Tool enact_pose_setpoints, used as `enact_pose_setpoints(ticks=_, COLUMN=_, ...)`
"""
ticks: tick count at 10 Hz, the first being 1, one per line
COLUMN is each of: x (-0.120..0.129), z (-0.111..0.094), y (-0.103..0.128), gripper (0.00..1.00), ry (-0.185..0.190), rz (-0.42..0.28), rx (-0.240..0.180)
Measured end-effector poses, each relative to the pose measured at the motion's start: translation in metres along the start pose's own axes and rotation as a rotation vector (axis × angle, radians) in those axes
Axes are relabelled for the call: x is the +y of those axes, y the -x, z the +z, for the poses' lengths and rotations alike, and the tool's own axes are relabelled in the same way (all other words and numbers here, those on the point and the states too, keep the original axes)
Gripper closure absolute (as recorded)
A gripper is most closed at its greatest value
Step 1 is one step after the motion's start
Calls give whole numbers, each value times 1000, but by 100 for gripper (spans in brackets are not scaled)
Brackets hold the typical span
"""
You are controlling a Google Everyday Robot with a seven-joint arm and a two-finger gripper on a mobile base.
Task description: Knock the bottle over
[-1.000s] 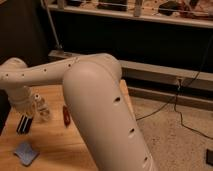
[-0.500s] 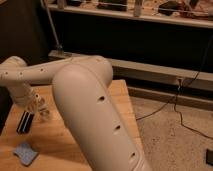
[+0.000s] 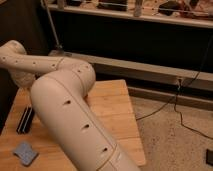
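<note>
The gripper is out of view behind the arm (image 3: pixel 75 115), so its grip state can't be told. The bottle is hidden too. Judging by reach, the sweep over the bench's (image 3: pixel 112 107) left end is underway; next, push sideways.

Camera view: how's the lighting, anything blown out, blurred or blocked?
Camera view: soft and blurry overall; warm light on the wooden table, with the back wall and lower shelf area nearly black. No glare. The pale robot arm fills the foreground and blocks the table's middle; the bottle and the gripper cannot be seen. The dark object and grey piece show no detail.
</note>
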Motion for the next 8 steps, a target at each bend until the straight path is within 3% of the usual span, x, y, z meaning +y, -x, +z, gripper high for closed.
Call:
enact_pose_setpoints(ticks=1, x=4, z=-9, y=5, gripper=100, ry=31, rz=2, rx=-15)
enact_pose_setpoints(ticks=3, x=33, z=-25, y=-4, gripper=100, ry=149, rz=-7, rx=-22)
enact_pose_setpoints(ticks=5, x=67, z=-32, y=-36, gripper=100, ry=308, rz=11, rx=9)
enact_pose_setpoints(ticks=6, x=70, z=-32, y=-52, gripper=98, ry=362, rz=34, rx=24)
enact_pose_setpoints(ticks=8, x=68, z=-32, y=-67, gripper=94, ry=412, rz=64, rx=38)
